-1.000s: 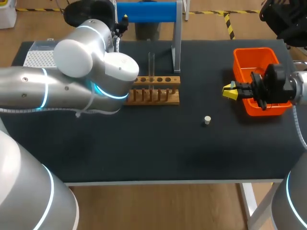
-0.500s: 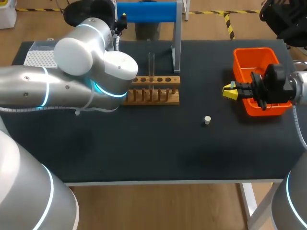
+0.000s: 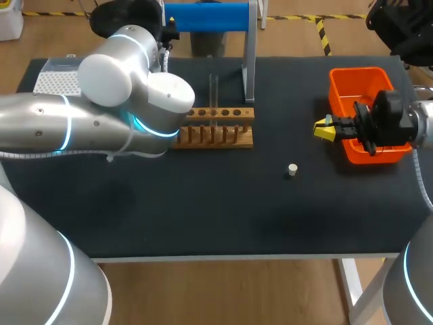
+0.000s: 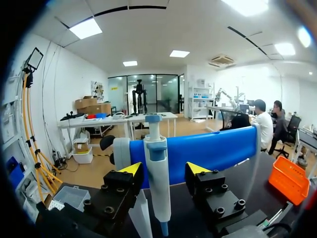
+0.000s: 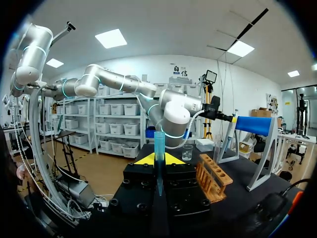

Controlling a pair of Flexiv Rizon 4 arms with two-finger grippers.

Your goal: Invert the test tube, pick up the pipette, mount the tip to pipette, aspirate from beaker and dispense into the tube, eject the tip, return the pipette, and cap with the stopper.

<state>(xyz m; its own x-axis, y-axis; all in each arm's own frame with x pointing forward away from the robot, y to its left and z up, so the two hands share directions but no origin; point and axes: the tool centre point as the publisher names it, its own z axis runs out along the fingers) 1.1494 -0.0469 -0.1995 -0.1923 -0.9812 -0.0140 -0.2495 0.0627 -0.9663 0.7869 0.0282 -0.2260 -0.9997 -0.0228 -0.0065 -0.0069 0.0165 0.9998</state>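
Nearest, the stopper point(image 3: 292, 170) lies loose; the right gripper point(image 3: 325, 128) is pinching a blue tip point(image 5: 159, 141), judged light and thin-walled. At the back, the left gripper point(image 4: 164, 169) stands spread either side of the pipette point(image 4: 157, 183) hanging on the stand point(image 4: 218, 148). The pipette looks like rigid, smooth plastic, best gripped on its thick body below the plunger.

Bare table point(image 3: 223, 203) around stopper point(image 3: 292, 170); rack point(image 3: 220, 135), stand post point(image 3: 249, 61), left arm point(image 3: 101, 115) close beside test tube point(image 3: 213, 91)
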